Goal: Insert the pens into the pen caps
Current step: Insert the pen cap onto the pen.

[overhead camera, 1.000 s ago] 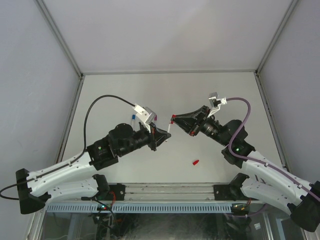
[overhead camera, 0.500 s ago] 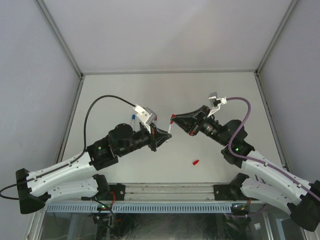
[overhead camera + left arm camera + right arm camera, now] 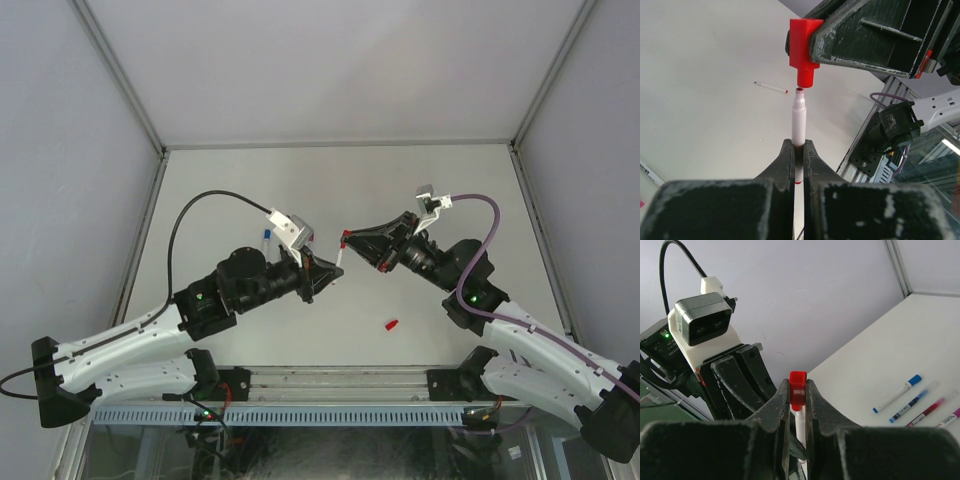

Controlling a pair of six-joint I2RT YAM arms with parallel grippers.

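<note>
Pen [image 3: 799, 120] tip just under red cap [image 3: 801, 42], position unchanged; left fingers [image 3: 785, 162] clamp pen, right fingers [image 3: 779, 407] grip cap.

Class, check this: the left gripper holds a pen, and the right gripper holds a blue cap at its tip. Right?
No. The cap facing the pen is red, not blue; the left wrist view shows it. The rest is right.

Bright, even, diffuse light fills all 3 views; the white table [image 3: 300, 190] carries only faint shadows. The left gripper [image 3: 798, 147] and right gripper [image 3: 799, 390] blur towards 6 o'clock.
</note>
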